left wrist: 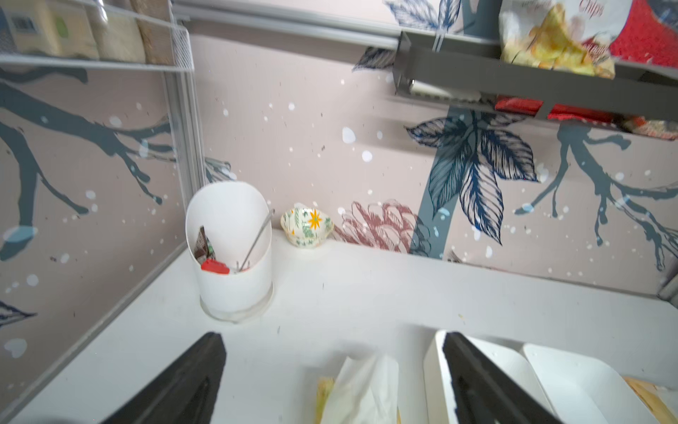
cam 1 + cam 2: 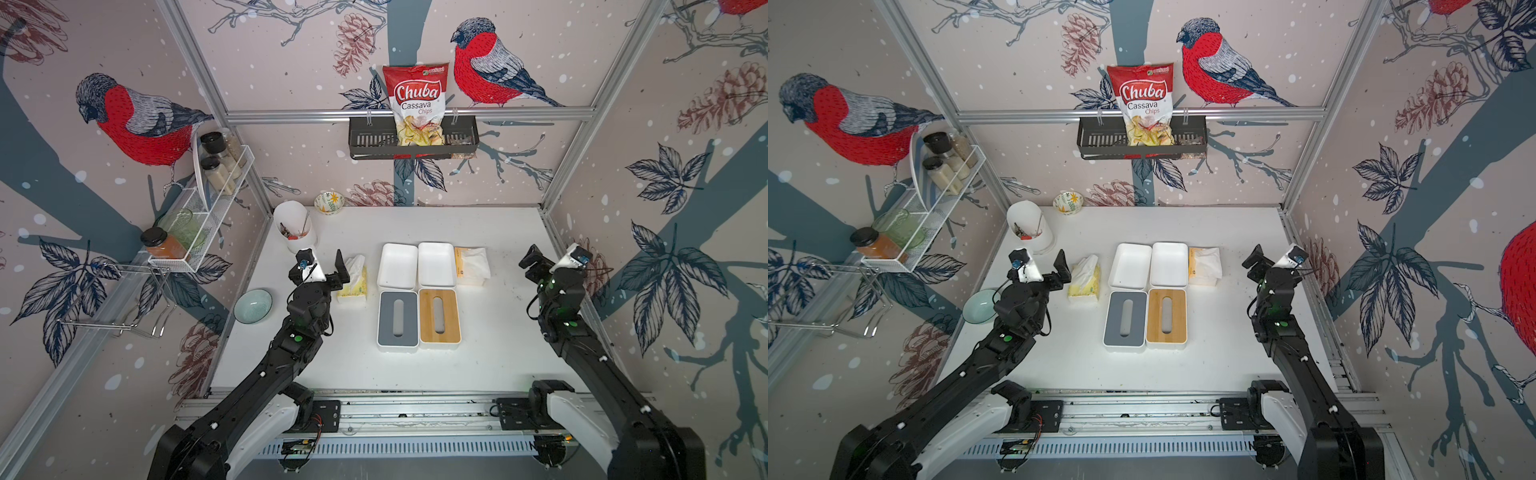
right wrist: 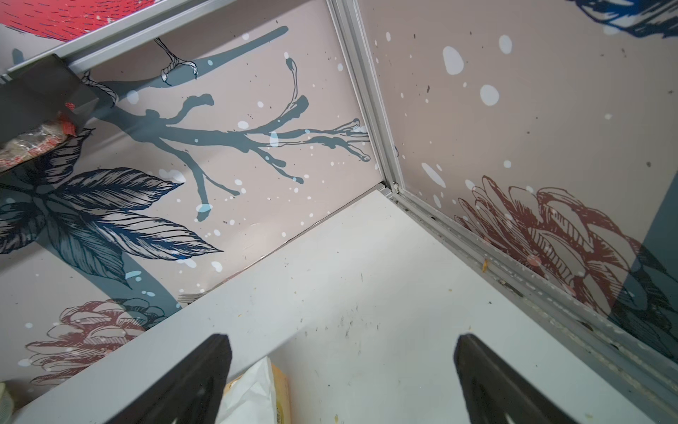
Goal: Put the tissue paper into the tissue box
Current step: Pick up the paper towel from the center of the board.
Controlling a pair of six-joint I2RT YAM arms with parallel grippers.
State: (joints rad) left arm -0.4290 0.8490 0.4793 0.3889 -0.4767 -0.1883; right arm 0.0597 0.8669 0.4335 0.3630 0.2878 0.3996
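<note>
The left gripper [image 1: 332, 336] stood with its jaws wide apart and empty, just beside the left tissue pack [image 2: 352, 279]. This yellow, film-wrapped bundle lay on the table [image 2: 478, 353], outside any box, with a loose white sheet puffing from its top. It looked light, soft and squashy, and its wrap was probably slippery. The sheet would likely tear or pull free, so the sounder hold seemed to be low across the pack's long sides with a gentle squeeze. Next came the first tissue box [image 2: 397, 266], open and white, touching the second tissue box [image 2: 437, 265], with the grey lid [image 2: 397, 318] and the bamboo lid [image 2: 439, 316] lying in front of them. Just beside the second box lay the right tissue pack [image 2: 471, 266], equally soft. The right gripper [image 3: 341, 337] hung near it, jaws spread and holding nothing.
</note>
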